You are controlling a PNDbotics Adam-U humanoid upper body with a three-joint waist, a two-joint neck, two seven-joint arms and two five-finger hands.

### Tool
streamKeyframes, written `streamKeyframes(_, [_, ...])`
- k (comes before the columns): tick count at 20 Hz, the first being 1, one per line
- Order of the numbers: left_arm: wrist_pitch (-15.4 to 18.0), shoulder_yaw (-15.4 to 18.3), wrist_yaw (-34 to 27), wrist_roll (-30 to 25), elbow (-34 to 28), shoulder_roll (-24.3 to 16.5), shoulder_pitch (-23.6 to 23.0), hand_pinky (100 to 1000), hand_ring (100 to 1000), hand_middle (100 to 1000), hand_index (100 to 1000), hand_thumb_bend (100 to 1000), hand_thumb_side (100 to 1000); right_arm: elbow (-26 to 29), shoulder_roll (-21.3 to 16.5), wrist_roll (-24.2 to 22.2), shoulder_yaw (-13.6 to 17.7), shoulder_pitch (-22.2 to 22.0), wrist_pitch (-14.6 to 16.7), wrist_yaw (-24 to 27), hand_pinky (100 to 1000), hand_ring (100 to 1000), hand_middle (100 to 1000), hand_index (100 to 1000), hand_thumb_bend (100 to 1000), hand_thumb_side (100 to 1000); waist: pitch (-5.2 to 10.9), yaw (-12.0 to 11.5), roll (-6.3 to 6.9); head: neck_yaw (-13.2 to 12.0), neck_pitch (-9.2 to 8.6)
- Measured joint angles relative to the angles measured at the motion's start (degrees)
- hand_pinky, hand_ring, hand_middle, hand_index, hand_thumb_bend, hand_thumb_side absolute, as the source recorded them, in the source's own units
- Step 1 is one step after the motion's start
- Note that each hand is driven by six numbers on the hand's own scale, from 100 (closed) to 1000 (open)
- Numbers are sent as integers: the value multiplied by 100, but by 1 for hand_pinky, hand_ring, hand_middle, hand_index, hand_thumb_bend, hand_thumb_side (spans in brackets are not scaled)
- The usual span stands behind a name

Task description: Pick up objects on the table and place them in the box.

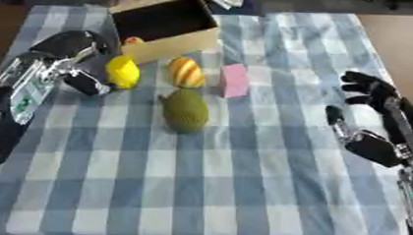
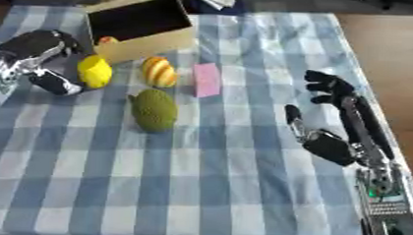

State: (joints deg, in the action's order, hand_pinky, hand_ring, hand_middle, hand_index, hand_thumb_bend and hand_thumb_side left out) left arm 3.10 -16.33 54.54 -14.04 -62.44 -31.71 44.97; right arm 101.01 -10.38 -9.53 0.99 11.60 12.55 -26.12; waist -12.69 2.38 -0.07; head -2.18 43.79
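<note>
The yellow lemon-shaped fruit [image 1: 122, 71] sits on the blue-and-white checked tablecloth [image 1: 242, 180] just in front of the cardboard box [image 1: 166, 27], near the box's left front corner, and the left hand [image 1: 78, 61] is at it from the left side: the dark upper part of the hand stays above and to the left of the fruit while the thumb lies low by its left flank, so the fingers are not curled round it, though whether the fruit has left the cloth cannot be told. Just to the right of the lemon, apart from it by a narrow gap, stands an orange fruit with pale stripes [image 1: 186, 72], and right of that a pink block [image 1: 235, 80] stands upright. In front of these two, nearer the robot, lies a bumpy green fruit [image 1: 185, 110], close to the striped one but not clearly touching. The box lies open toward the camera, its dark inside showing, and a small orange thing [image 1: 133, 39] shows at its lower left corner, partly hidden by the box wall. Nothing lies between the lemon and the box opening except the box's own front wall. The right hand [image 2: 329, 138] rests well apart at the right side of the table, fingers spread and raised, holding nothing
</note>
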Motion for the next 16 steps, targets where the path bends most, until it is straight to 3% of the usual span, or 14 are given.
streamKeyframes(2, [1,0,8,5,0,1,0,724,671,692,810,497,300,0,0,0,0,0,0,0,723,817,814,894,249,417,0,2,0,-1,0])
streamKeyframes(3, [6,0,7,3,1,3,1,724,671,692,810,553,324,0,0,0,0,0,0,0,723,817,814,893,250,417,0,5,0,-2,0])
streamKeyframes(4, [18,0,-4,-5,3,10,1,723,670,692,809,497,303,0,0,-1,0,0,0,0,723,817,814,893,249,417,0,9,0,-3,0])
streamKeyframes(16, [421,-10,-1097,-555,12,102,2,713,644,670,795,485,309,0,0,-2,0,0,1,2,722,817,813,893,249,416,0,36,0,-8,0])
